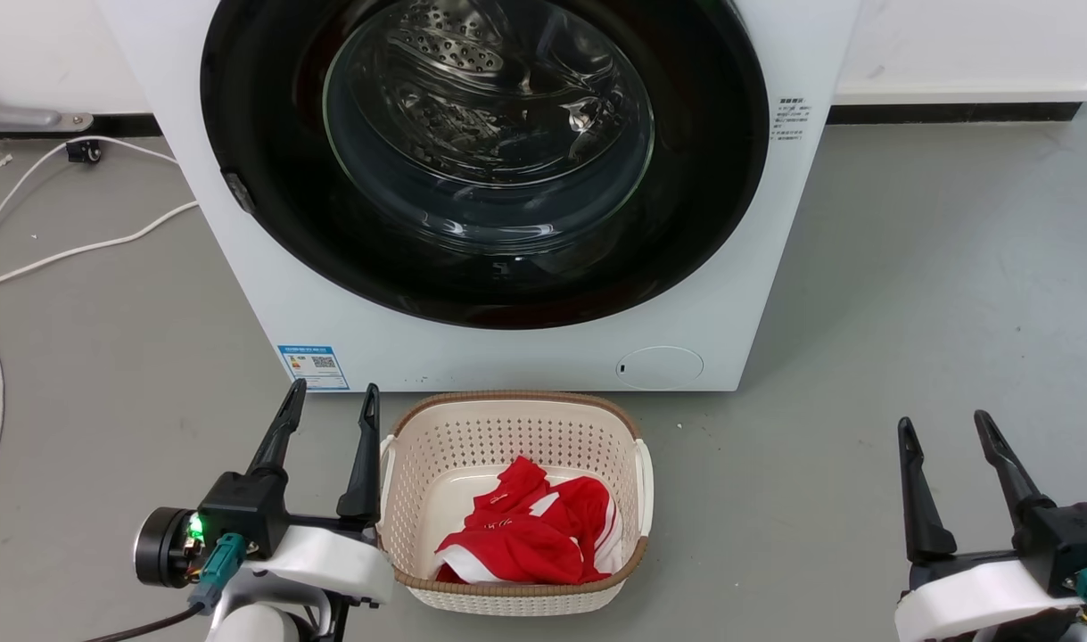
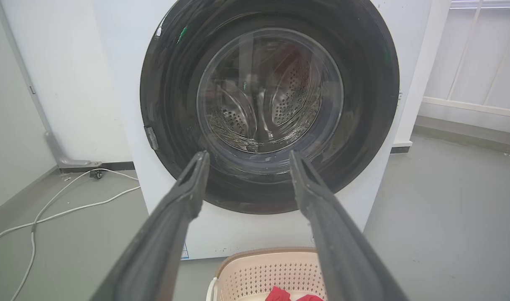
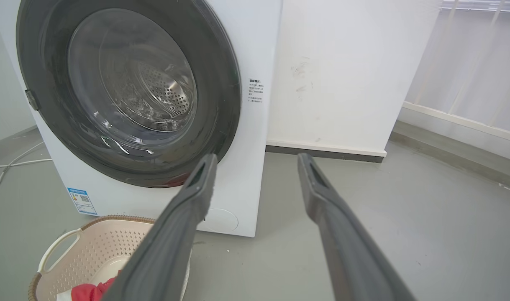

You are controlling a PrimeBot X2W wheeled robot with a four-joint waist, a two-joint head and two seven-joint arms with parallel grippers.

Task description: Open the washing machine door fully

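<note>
One glossy black washing machine door (image 1: pixel 485 152) sits closed.

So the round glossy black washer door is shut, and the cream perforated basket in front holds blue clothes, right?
Not quite: the clothes in the cream perforated basket are red, not blue, as the head view shows. The round glossy black door is indeed shut.

Black left claw (image 1: pixel 334 387) and right claw (image 1: pixel 942 419) (white wrists (image 1: pixel 325 560)).
</note>
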